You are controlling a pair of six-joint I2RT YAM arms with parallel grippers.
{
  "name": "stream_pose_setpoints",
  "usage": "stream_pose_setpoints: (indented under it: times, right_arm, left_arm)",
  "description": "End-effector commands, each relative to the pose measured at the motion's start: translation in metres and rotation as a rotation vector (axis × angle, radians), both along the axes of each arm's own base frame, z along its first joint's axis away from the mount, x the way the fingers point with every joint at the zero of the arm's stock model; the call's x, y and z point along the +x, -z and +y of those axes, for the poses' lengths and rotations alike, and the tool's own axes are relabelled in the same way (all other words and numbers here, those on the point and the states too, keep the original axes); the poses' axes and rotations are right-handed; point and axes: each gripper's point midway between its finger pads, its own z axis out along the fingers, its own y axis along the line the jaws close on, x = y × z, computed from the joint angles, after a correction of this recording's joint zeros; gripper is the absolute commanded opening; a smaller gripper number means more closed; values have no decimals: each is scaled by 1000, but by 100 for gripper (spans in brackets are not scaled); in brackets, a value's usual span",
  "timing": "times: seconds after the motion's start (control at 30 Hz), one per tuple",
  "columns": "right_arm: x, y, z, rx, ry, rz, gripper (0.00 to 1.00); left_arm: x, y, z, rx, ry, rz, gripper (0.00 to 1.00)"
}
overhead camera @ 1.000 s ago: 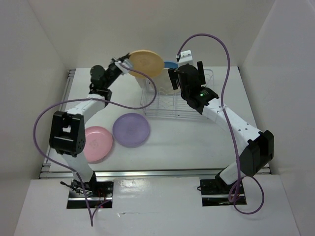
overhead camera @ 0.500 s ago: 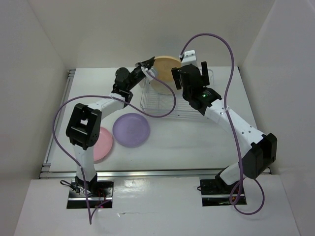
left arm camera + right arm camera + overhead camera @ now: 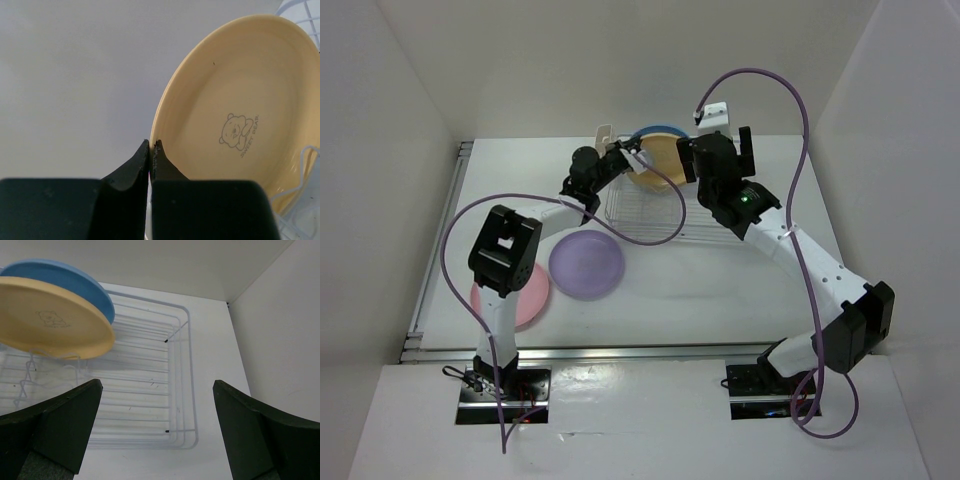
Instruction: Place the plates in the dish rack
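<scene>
Now the left gripper [image 3: 150, 146], pinching the yellow-orange plate [image 3: 225, 100], should seat it upright in the dish rack [image 3: 182, 340] beside the blue plate [image 3: 75, 277]; right gripper [image 3: 156, 385] spread wide.

Only legible txt: "SWEET BEAR", small grey caps next to a bear-face drawing, on the inner face of the yellow-orange round plastic plate [image 3: 240, 90], left wrist view. Same print in right wrist view [image 3: 55, 320] is too small to read.
</scene>
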Motion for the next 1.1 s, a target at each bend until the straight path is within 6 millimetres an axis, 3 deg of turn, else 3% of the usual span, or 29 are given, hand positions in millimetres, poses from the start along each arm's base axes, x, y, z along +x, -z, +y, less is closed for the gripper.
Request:
stream_pose_setpoints:
  times: [0.0,0.3,0.33,0.37,0.43,0.5,0.53,0.67,0.7,0.73,0.77,0.83,0.87,0.97,1.07]
  right_arm:
    - [-6,-8,-3,17,14,-23,100]
    - [-3,-6,-2,8,12,-20,100]
    - [-3,-6,-2,8,12,-20,100]
    - [-3,-6,-2,8,12,-20,100]
    - [-2,-7,-1,13,12,-27,100]
    - [-2,-3,0,10,3,-18,100]
    - [-2,-3,0,10,3,-18,100]
    - [-2,1,0,5,3,-11,100]
    - [-2,4,0,4,3,-9,100]
    - [-3,3,0,10,3,-18,100]
    - [-3,3,1,12,-6,-17,100]
    - [-2,7,4,15,-19,-13,100]
    - [0,9,6,14,-19,-12,100]
    - [8,16,9,17,-31,-4,100]
    - [14,20,17,15,-54,-2,100]
  left_arm:
    - [3,-10,6,37,-30,-75,0]
    - [-4,26,21,92,-64,-12,4]
    - [-4,29,20,86,-61,6,9]
    - [-5,37,22,78,-70,35,26]
    - [-7,51,25,69,-77,83,37]
    - [-7,49,32,31,-118,117,58]
    - [-5,50,34,20,-134,138,63]
    - [9,34,52,-63,-269,306,76]
    - [14,24,67,-88,-364,341,78]
    - [22,-4,70,-142,-401,353,78]
    - [15,2,79,-101,-449,439,78]
    - [6,-22,91,-115,-501,466,79]
    - [-2,-46,92,-129,-487,465,79]
    - [-34,-81,115,-149,-399,580,76]
    - [-63,-94,147,-228,-388,671,75]
